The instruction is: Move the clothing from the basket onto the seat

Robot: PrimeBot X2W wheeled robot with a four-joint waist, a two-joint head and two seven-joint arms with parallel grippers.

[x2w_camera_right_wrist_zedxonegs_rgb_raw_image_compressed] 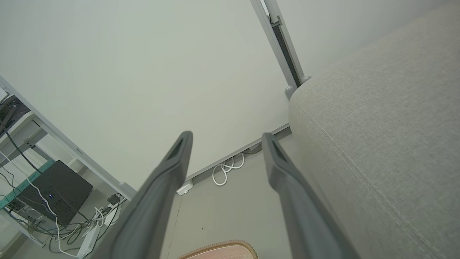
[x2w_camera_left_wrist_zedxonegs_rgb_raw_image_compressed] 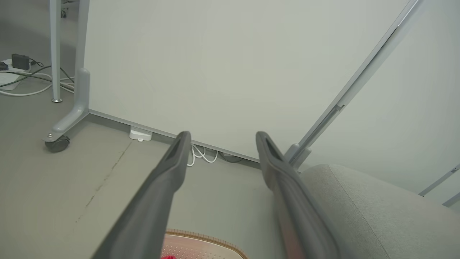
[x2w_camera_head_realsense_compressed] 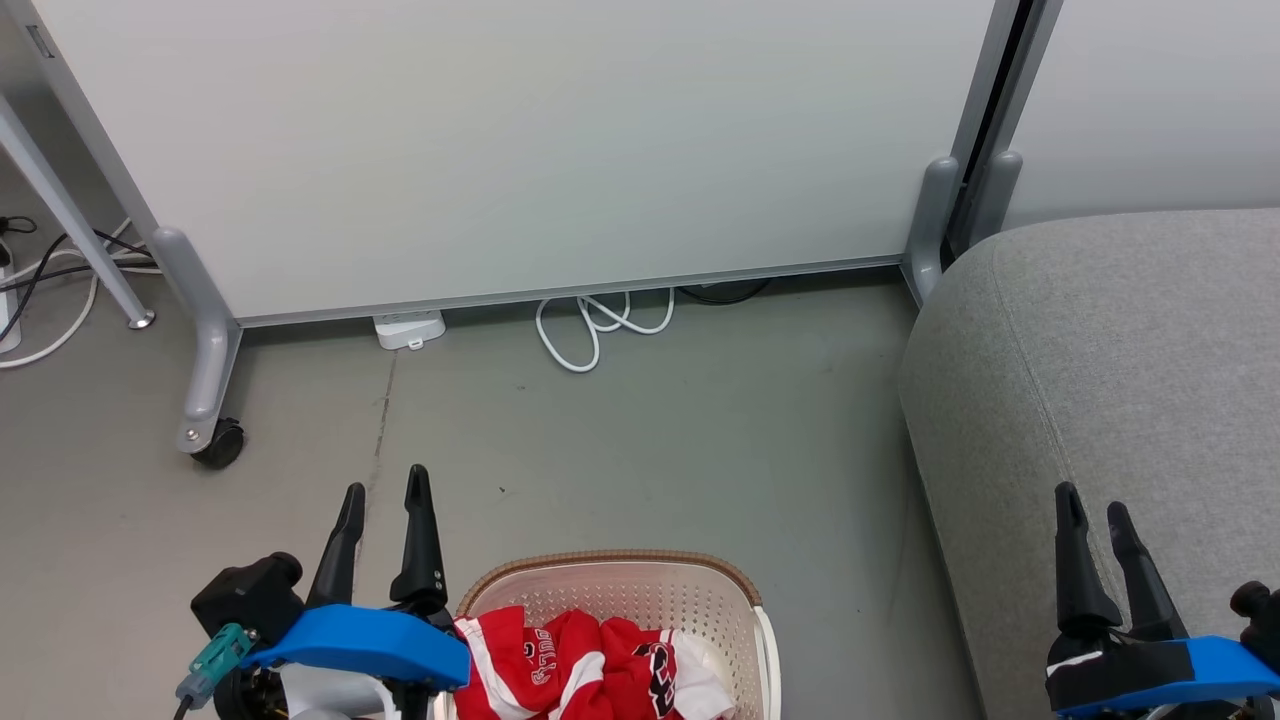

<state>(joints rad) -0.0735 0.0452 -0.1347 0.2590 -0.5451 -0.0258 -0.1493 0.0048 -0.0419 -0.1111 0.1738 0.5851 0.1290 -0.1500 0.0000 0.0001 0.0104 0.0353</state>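
The clothing [x2w_camera_head_realsense_compressed: 585, 672], red with white stripes and lettering, lies bunched inside the cream basket [x2w_camera_head_realsense_compressed: 730, 610], which has a brown woven rim [x2w_camera_left_wrist_zedxonegs_rgb_raw_image_compressed: 205, 238] [x2w_camera_right_wrist_zedxonegs_rgb_raw_image_compressed: 222, 247] and stands on the floor at the bottom centre of the head view. The light-grey seat [x2w_camera_head_realsense_compressed: 1110, 380] [x2w_camera_left_wrist_zedxonegs_rgb_raw_image_compressed: 373, 208] [x2w_camera_right_wrist_zedxonegs_rgb_raw_image_compressed: 388, 126] fills the right side. My left gripper [x2w_camera_head_realsense_compressed: 385, 490] [x2w_camera_left_wrist_zedxonegs_rgb_raw_image_compressed: 221, 136] hangs open and empty just left of the basket. Over the seat's front part my right gripper [x2w_camera_head_realsense_compressed: 1092, 500] [x2w_camera_right_wrist_zedxonegs_rgb_raw_image_compressed: 226, 136] stands open and empty.
A white partition panel [x2w_camera_head_realsense_compressed: 520, 140] on grey feet with a castor [x2w_camera_head_realsense_compressed: 220, 445] stands behind. A white cable loop [x2w_camera_head_realsense_compressed: 600, 325] and a power block [x2w_camera_head_realsense_compressed: 408, 328] lie at its base. More cables [x2w_camera_head_realsense_compressed: 40, 290] and a black box [x2w_camera_right_wrist_zedxonegs_rgb_raw_image_compressed: 57, 190] sit far left.
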